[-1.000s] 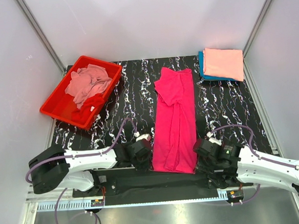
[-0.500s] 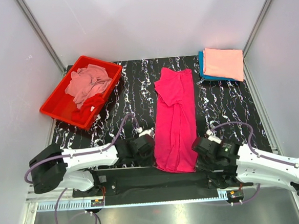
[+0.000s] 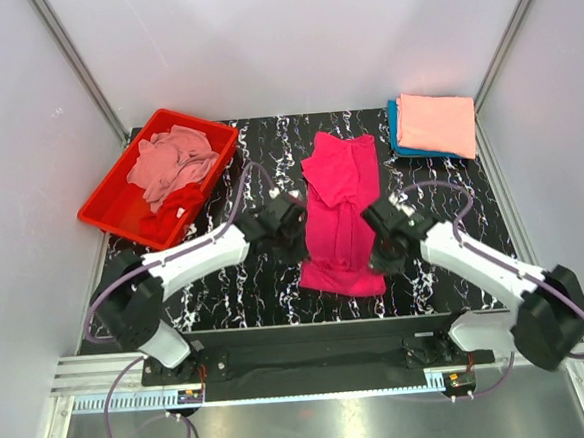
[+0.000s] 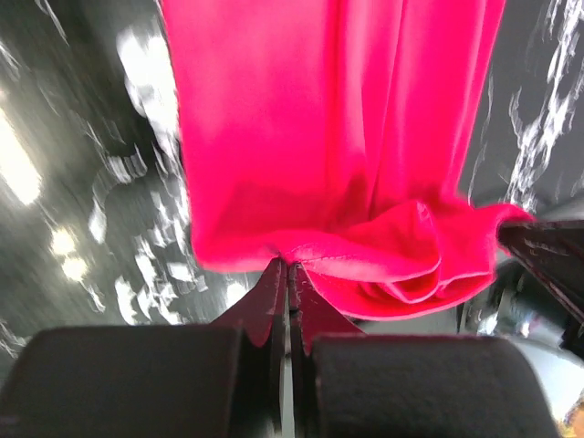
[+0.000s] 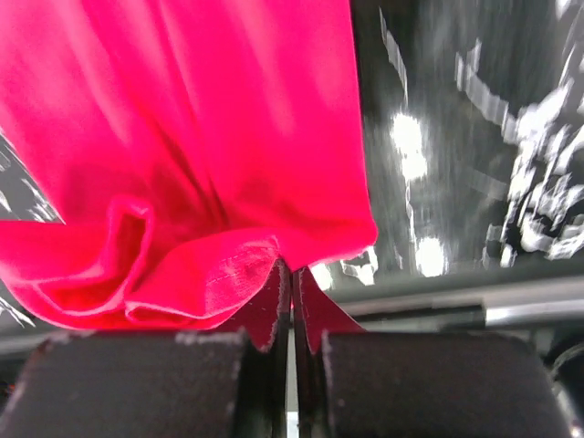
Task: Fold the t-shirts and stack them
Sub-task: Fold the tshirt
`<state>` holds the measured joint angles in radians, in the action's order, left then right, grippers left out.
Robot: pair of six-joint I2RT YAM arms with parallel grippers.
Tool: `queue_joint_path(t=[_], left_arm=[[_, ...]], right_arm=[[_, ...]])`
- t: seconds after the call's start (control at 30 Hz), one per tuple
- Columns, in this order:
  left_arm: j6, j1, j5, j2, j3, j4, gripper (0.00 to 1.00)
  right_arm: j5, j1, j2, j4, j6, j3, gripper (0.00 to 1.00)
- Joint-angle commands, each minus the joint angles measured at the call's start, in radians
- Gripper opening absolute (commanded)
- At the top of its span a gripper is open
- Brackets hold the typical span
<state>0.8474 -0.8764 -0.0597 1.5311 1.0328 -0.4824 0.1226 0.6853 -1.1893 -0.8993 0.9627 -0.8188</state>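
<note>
My left pincer [image 4: 290, 265] and right pincer [image 5: 292, 267], each tight on a hem corner of the magenta t-shirt [image 3: 342, 205]; cloth slack between.

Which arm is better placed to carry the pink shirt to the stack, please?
Probably the right. Both pinch the shirt by its hem, but the right gripper sits on the side of the stack; the left gripper is nearer the tray.
</note>
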Motion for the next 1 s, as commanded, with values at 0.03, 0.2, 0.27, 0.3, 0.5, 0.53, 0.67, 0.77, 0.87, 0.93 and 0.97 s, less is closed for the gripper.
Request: queue_joint_path(t=[0.03,0.2,0.27,0.3,0.5,0.53,0.67,0.77,0.87,0.93,0.97], left_arm=[[-0.148,0.089,-0.014,0.107,0.165,-0.041,0.00],[-0.252,0.157,0.008,0.234,0.381,-0.074,0.00],[-0.283,0.195,0.009,0.303,0.430,-0.085,0.00],[-0.289,0.208,0.003,0.323,0.459,-0.091,0.00],[-0.323,0.283,-0.043,0.451,0.633,-0.104,0.00],[-0.324,0.298,-0.049,0.466,0.653,-0.110,0.00],[-0.346,0.324,-0.103,0.543,0.726,-0.091,0.00],[-0.358,0.336,-0.161,0.583,0.744,-0.056,0.00],[-0.358,0.344,-0.215,0.607,0.751,-0.009,0.00],[-0.360,0.349,-0.247,0.620,0.774,0.002,0.00],[-0.366,0.350,-0.253,0.642,0.788,-0.004,0.00]], right_arm=[[0.020,-0.127,-0.143,0.056,-0.303,-0.180,0.00],[0.032,-0.253,-0.340,0.071,-0.410,-0.358,0.00],[0.032,-0.280,-0.403,0.088,-0.455,-0.419,0.00],[0.034,-0.308,-0.426,0.092,-0.467,-0.439,0.00],[0.003,-0.391,-0.587,0.092,-0.553,-0.597,0.00],[0.000,-0.400,-0.622,0.092,-0.559,-0.626,0.00],[-0.005,-0.426,-0.684,0.092,-0.579,-0.686,0.00],[-0.030,-0.437,-0.717,0.111,-0.602,-0.720,0.00],[-0.040,-0.446,-0.757,0.106,-0.621,-0.753,0.00],[-0.049,-0.452,-0.777,0.108,-0.622,-0.769,0.00],[-0.052,-0.454,-0.783,0.109,-0.627,-0.773,0.01]])
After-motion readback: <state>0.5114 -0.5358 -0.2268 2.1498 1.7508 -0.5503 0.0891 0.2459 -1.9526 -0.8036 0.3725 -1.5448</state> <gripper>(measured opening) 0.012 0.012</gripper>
